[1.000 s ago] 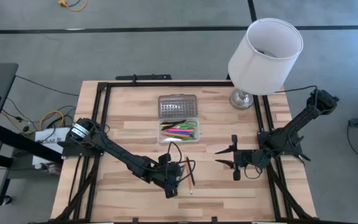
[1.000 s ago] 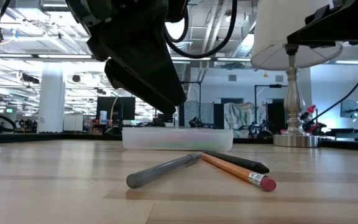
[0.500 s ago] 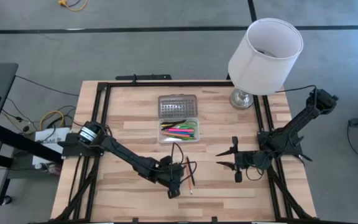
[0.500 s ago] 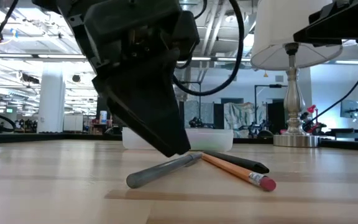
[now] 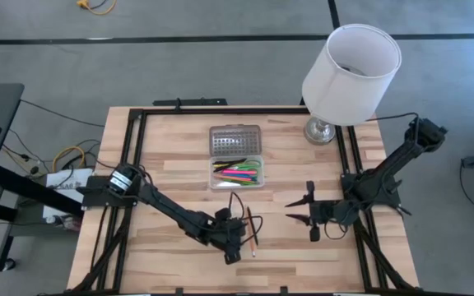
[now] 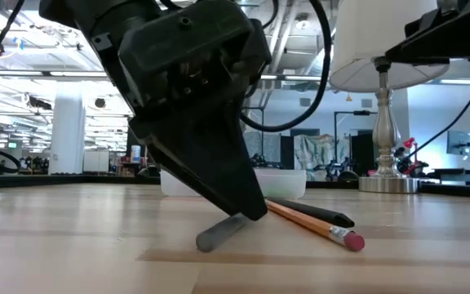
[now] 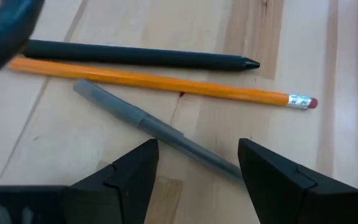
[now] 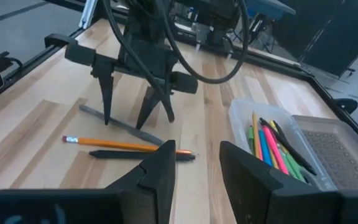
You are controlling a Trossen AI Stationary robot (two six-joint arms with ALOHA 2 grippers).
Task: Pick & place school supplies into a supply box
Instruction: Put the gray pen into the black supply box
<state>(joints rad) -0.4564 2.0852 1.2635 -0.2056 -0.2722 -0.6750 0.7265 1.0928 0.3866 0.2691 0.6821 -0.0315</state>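
Three supplies lie side by side on the table's near middle: a grey pen (image 7: 160,130), an orange pencil (image 7: 166,84) with a pink eraser, and a black pen (image 7: 135,56). My left gripper (image 7: 197,146) is open and low over the grey pen, pointing down, one finger on each side of it. The supply box (image 5: 237,174) stands open farther back, with coloured pens and highlighters inside and its ribbed lid (image 5: 235,140) folded back. My right gripper (image 5: 303,211) waits open to the right, above the table. My left gripper comes from above with its fingers across the grey pen (image 8: 120,126), toward the pen's near end. One finger (image 7: 260,174) stands right against the pen where the pen runs under it. Whether it touches the pen, I cannot tell. The pen lies flat on the table.
A white lamp (image 5: 348,70) stands at the far right corner, its shade overhanging the table. A black frame (image 5: 138,131) runs along the table's edges. Bare wood lies left of the box and between the two grippers.
My left gripper has come down and a little toward the near edge, onto the grey pen, and now stands astride it near the table top. The pen's near end has shifted a little toward the table's right. The pencil and the black pen have stayed put.
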